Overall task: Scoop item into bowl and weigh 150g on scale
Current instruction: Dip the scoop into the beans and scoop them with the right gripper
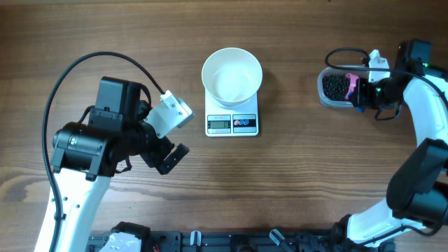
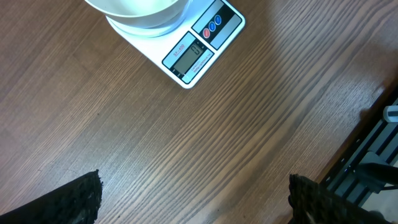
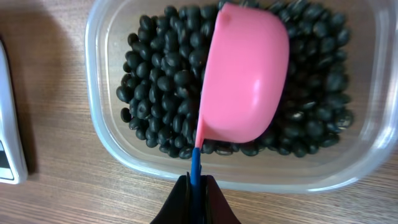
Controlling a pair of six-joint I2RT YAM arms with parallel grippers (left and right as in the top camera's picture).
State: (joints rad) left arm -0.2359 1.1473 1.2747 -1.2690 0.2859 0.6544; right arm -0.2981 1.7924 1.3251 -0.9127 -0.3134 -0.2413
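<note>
A round white bowl (image 1: 232,75) stands empty on the small white scale (image 1: 232,123); both also show in the left wrist view, the bowl (image 2: 140,12) at the top edge on the scale (image 2: 196,53). Glossy black beans (image 3: 161,93) fill a clear plastic tub (image 1: 334,88) at the right. My right gripper (image 3: 196,186) is shut on the blue handle of a pink scoop (image 3: 245,81), whose cup lies turned on its side in the beans. My left gripper (image 2: 193,199) hangs open over bare wood, left of and nearer than the scale, holding nothing.
The tub's clear rim (image 3: 106,143) lies between the right gripper and the beans. A dark rail (image 1: 231,241) runs along the table's near edge. The left arm's black cable (image 1: 91,63) loops over the wood at the left.
</note>
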